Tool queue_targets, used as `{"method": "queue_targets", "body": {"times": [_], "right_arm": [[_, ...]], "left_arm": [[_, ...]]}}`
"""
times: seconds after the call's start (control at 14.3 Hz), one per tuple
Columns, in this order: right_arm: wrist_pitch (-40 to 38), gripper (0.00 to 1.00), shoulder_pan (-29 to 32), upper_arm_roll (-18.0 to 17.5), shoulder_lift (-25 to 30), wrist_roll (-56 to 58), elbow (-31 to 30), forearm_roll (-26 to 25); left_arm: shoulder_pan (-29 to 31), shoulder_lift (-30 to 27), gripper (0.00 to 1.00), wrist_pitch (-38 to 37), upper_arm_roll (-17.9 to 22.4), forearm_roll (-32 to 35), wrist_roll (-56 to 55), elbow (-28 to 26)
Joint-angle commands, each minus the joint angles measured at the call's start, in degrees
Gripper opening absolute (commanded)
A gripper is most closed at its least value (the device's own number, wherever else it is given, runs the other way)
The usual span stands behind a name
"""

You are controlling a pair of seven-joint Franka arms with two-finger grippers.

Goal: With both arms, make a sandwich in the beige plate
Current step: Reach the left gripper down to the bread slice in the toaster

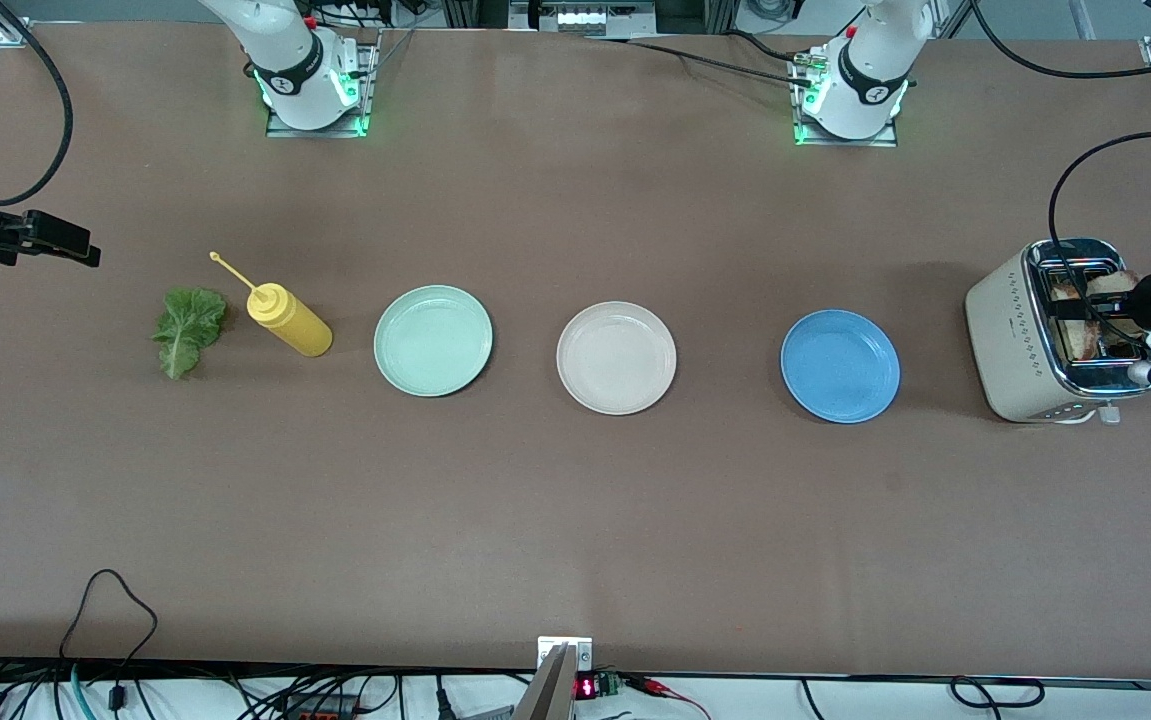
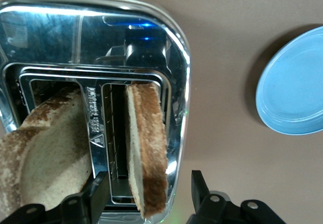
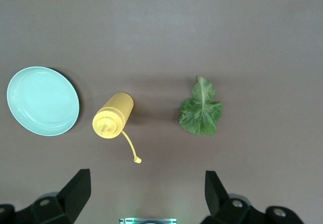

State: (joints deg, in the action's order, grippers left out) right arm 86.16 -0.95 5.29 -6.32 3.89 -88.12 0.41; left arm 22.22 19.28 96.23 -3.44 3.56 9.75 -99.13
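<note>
The beige plate (image 1: 616,357) lies empty at the table's middle. Two toast slices stand in the toaster (image 1: 1025,340) at the left arm's end; in the left wrist view they show as one slice (image 2: 146,148) and a second slice (image 2: 45,153) in the other slot. My left gripper (image 1: 1105,315) is over the toaster, open, its jaws on either side of the first slice (image 2: 147,193) without touching it. The lettuce leaf (image 1: 187,325) lies flat at the right arm's end and also shows in the right wrist view (image 3: 201,110). My right gripper (image 1: 85,250) is open and empty (image 3: 146,188) above the table near the leaf.
A yellow squeeze bottle (image 1: 290,320) lies on its side between the lettuce and a mint-green plate (image 1: 433,340). A blue plate (image 1: 840,365) sits between the beige plate and the toaster. A black cable runs from the left arm's wrist over the toaster toward the table's edge.
</note>
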Motion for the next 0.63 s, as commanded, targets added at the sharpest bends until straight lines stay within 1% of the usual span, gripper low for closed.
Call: {"method": "queue_targets", "body": {"times": [0.0,0.07,0.14,0.28,0.35,0.49,0.56], "right_arm": [[-0.3,1.00,0.0,0.1,-0.3,-0.7,0.8,0.1],[-0.5,1.00,0.0,0.1,-0.3,-0.7,0.7,0.1],[-0.3,1.00,0.1,0.1,-0.3,-0.7,0.8,0.1],[-0.4,1.00,0.0,0.1,-0.3,-0.7,0.8,0.1],[-0.5,1.00,0.0,0.1,-0.3,-0.7,0.8,0.1],[-0.4,1.00,0.2,0.1,-0.3,-0.6,0.8,0.1],[-0.6,1.00,0.2,0.1,-0.3,-0.7,0.8,0.1]], "left_arm": [[0.6,-0.1,0.34,-0.3,-0.5,1.3,0.1,0.8],[0.6,-0.2,0.17,-0.3,-0.6,1.3,0.1,1.0],[0.6,-0.3,0.09,-0.3,-0.6,1.3,0.2,1.4],[0.6,-0.7,0.02,-0.8,-0.7,1.3,1.0,2.9],[0.6,-1.3,0.01,-1.8,-0.8,1.3,1.9,4.1],[0.7,-2.1,0.01,-6.5,-0.8,1.2,5.5,8.8],[0.7,-2.3,0.01,-9.9,-1.0,1.2,5.8,12.0]]}}
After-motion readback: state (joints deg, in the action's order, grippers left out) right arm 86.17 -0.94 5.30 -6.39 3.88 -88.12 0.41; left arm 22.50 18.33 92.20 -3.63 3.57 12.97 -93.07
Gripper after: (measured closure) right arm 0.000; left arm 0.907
